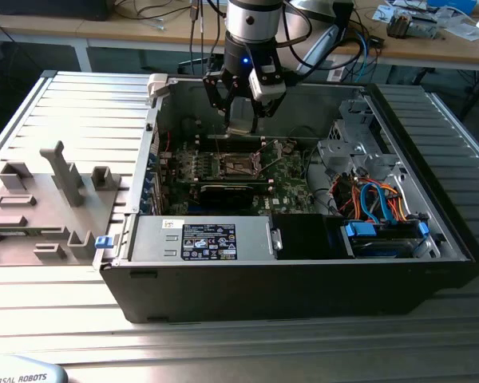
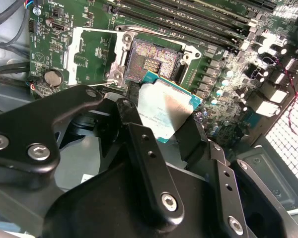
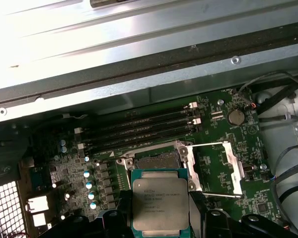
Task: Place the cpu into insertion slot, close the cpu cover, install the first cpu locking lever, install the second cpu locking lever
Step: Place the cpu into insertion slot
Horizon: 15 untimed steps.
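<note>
Clearly, the fingers (image 2: 132, 124) are clenched on opposite edges of the cpu (image 3: 160, 206), which sits between them, raised clear of the insertion slot (image 3: 156, 162). In the exterior view it hangs at twelve o'clock from the slot. The cpu cover (image 2: 118, 54) lies flipped open beside the slot.

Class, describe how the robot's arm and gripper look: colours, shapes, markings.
The arm is a silver-grey cylinder with a black band and a blue light. The gripper is black, built of jointed links with silver screws.
</note>
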Motion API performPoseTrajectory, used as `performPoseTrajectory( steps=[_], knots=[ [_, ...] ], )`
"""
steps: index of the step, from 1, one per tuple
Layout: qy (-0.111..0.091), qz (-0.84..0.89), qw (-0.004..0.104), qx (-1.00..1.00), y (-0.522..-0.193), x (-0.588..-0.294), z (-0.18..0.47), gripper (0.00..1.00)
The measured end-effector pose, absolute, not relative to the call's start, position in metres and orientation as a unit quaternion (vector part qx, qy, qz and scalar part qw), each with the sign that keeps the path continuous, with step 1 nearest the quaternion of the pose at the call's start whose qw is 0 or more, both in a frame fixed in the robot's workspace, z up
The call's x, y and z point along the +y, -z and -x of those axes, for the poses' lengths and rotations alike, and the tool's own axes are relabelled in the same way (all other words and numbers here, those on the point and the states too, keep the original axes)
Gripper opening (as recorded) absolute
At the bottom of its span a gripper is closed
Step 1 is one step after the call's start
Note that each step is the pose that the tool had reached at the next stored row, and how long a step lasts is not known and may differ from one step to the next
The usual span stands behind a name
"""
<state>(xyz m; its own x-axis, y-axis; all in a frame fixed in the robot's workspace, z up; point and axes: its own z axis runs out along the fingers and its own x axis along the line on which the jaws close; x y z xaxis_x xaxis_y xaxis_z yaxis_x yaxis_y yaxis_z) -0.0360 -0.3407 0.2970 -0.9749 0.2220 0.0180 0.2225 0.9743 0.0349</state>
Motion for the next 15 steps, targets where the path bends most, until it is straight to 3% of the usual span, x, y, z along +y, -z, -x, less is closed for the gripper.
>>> performPoseTrajectory(
  steps=[15],
  knots=[
    [0.018, 0.121, 0.007, -0.992, -0.2970, -0.3407, 0.0360, 0.54]
  ],
)
